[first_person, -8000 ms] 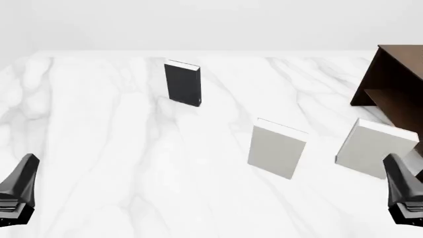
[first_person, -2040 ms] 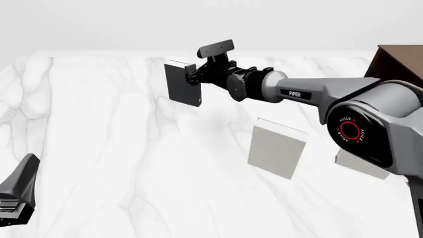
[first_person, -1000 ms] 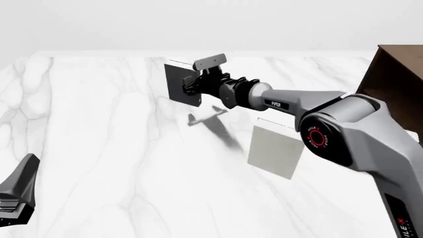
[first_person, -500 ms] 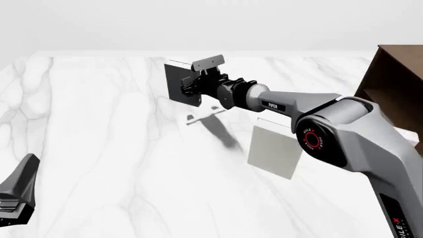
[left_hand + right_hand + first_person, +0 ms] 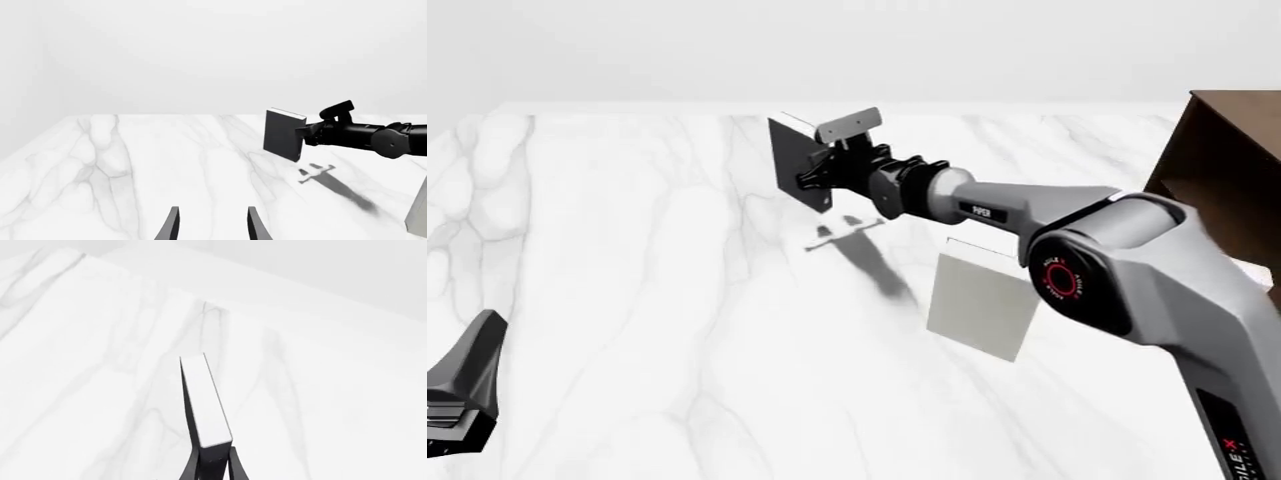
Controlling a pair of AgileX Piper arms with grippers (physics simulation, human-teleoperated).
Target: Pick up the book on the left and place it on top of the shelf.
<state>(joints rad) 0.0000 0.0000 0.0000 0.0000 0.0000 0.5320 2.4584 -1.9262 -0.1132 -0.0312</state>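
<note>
Charcoal book (image 5: 797, 163) hangs upper-centre of front view, off the table — we've got the right gripper (image 5: 823, 170) pinching its edge so it clears en route to shelf (image 5: 1225, 170), right edge.

Dark books: one, the book (image 5: 797, 163) with a charcoal cover and white page edges, also seen in the left wrist view (image 5: 284, 134) and right wrist view (image 5: 205, 402).
Light grey-white books: one in full view in the front view, the pale book (image 5: 981, 304); a second is mostly hidden there behind the right arm.
Shelves: one, the dark brown shelf (image 5: 1224, 165).
Arms: two.
Hands: two, the right hand (image 5: 823, 170) and the left hand (image 5: 212, 226).
Benches: one, the white marble bench (image 5: 627, 290).
</note>
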